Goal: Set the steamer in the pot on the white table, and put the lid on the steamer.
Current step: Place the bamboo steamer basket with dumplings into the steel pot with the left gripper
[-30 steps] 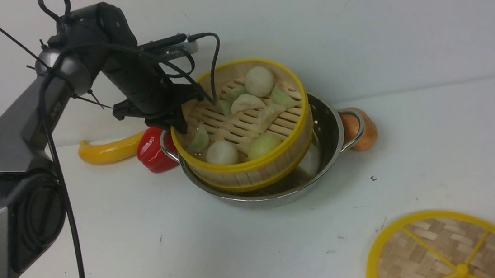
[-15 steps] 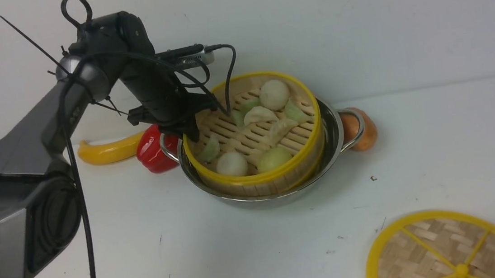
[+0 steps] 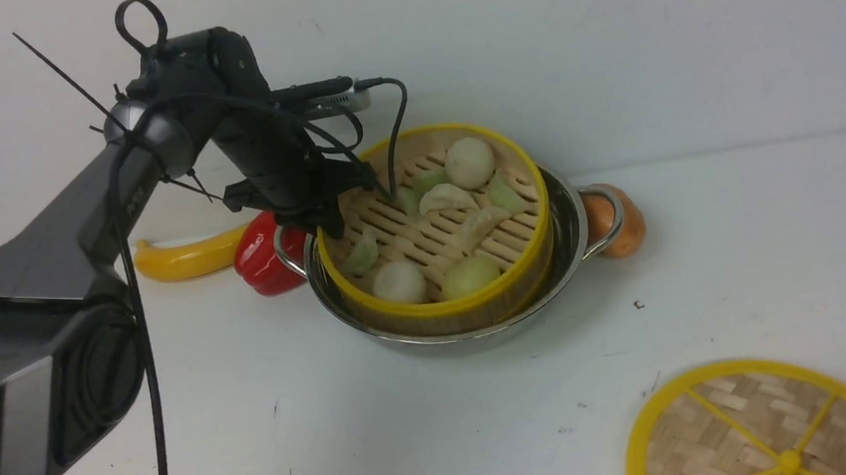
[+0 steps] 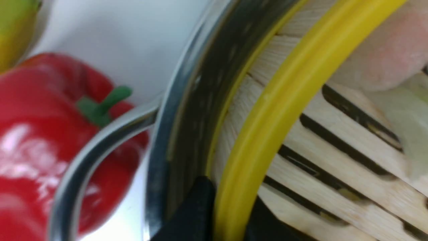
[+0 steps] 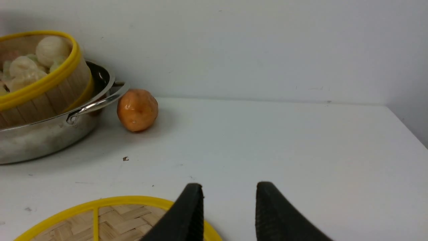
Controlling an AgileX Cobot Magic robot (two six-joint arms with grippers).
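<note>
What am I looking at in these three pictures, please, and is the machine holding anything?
It is a robot with two arms, each ending in a pair of jaws. The wide picture looks forward from between the arms; the other two come from cameras on each wrist. The left arm reaches to the steamer, a bamboo basket of toy dumplings sitting in the steel pot on the white table; its wrist picture shows its jaws pinching the basket's yellow rim. The right arm's jaws stand open and empty near the edge of the woven lid, lying flat on the table. A red pepper, a yellow banana-like toy and an orange fruit lie beside the pot.
</note>
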